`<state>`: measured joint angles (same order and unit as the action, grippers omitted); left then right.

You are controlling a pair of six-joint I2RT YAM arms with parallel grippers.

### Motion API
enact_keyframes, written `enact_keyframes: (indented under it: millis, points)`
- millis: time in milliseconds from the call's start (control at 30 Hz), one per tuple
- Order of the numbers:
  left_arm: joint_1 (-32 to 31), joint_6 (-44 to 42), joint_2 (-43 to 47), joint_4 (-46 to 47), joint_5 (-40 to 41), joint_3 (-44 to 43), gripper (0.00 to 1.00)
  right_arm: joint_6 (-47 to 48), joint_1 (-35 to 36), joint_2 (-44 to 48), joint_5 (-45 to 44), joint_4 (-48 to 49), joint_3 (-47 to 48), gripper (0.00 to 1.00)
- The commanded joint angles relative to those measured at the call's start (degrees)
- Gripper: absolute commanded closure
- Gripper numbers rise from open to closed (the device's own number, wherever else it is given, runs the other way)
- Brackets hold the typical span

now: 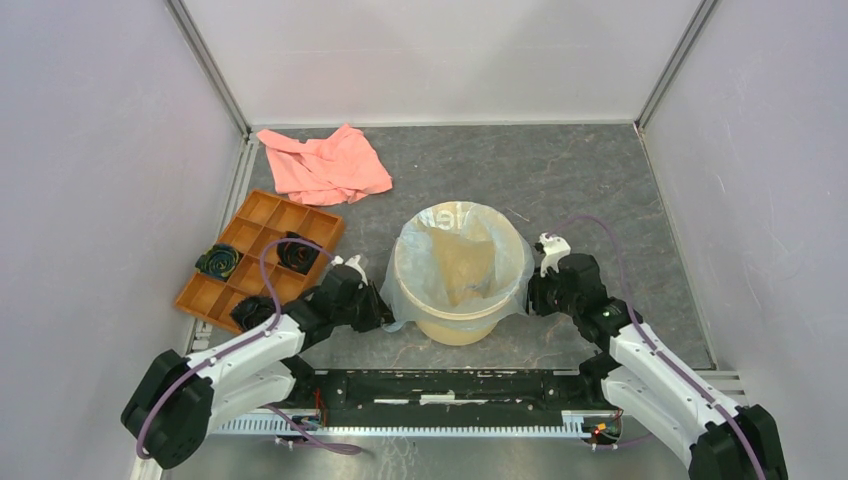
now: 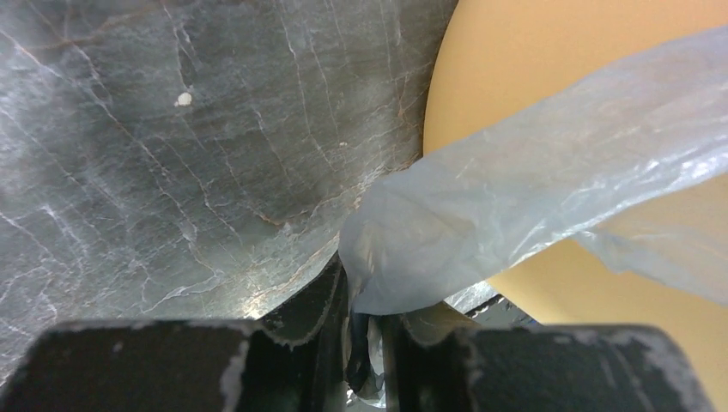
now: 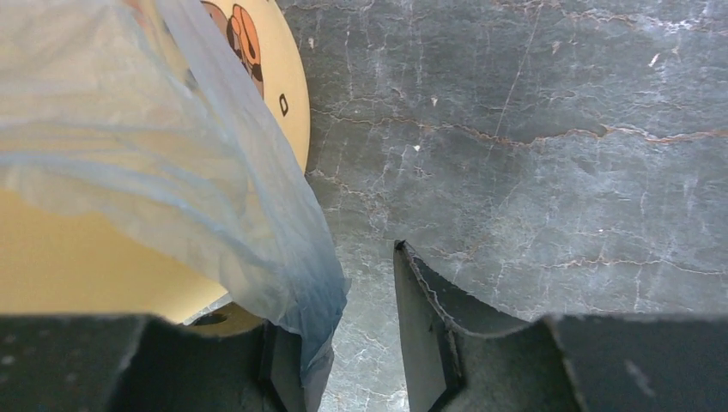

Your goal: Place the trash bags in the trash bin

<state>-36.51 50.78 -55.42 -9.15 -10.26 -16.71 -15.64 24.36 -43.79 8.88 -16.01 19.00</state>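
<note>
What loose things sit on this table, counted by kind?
Pale yellow bucket: 1
Translucent bag: 1
Pink cloth: 1
Orange compartment tray: 1
Dark rolls in the tray: 3
Total: 7

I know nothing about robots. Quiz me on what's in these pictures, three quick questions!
1. True or false: the bag already hangs over the bin's rim.
2. Which lies nearest the table's far edge? A) the tray B) the cloth C) the bin
3. Fill in: the left pincer is shut on the ____.
Key: 1 true; 2 B; 3 bag.
</note>
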Motion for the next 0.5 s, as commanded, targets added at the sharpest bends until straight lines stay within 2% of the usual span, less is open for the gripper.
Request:
enact_keyframes:
  millis: [0, 67, 233, 333, 467]
  points:
    - [-0.2, 2.6, 2.7, 0.5, 3.6, 0.9, 0.77, 0.6, -0.1, 1.7, -3.0, -0.3, 2.5, 0.56]
    - [-0.2, 3.3, 3.5, 1.0, 3.7, 2.0, 0.77, -0.3, -0.1, 2.5, -3.6, 1.0, 1.6, 0.51]
    - [-0.2, 4.1, 3.3, 1.7, 3.1, 3.5, 0.77, -5.0, -0.2, -0.7, 3.1, 7.8, -2.8, 0.5]
    - [-0.3, 4.2, 4.5, 1.1, 3.0, 3.2, 0.75, -4.0, -0.1, -1.0, -2.2, 1.7, 0.4, 0.49]
    - [-0.3, 4.1, 7.3, -1.4, 4.3, 2.3, 0.71, -3.1, -0.2, 2.5, -14.5, -12.1, 9.7, 0.29]
